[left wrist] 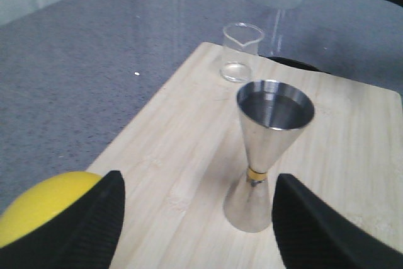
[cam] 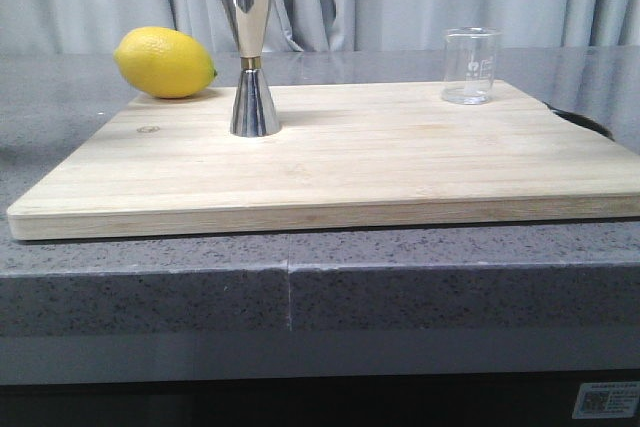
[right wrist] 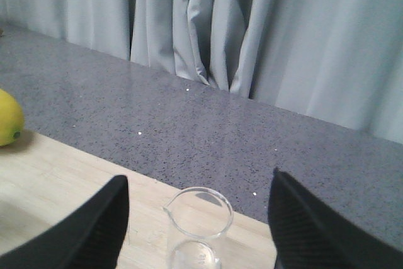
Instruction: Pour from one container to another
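Note:
The clear glass beaker (cam: 470,65) stands upright at the back right of the wooden board (cam: 340,162). The steel jigger (cam: 254,57), with a gold band at its waist, stands upright at the back left. My left gripper (left wrist: 198,225) is open above the board. In the left wrist view the jigger (left wrist: 267,155) stands just inside one finger (left wrist: 315,231), untouched. My right gripper (right wrist: 198,225) is open too. The beaker (right wrist: 198,231) lies between its spread fingers, its pour lip towards the lemon side. Neither finger touches the glass.
A yellow lemon (cam: 164,63) rests at the board's back left corner, close to my left gripper's other finger (left wrist: 82,231). The board lies on a grey speckled counter (cam: 400,287) with grey curtains behind. A dark object (cam: 585,122) shows at the board's right edge.

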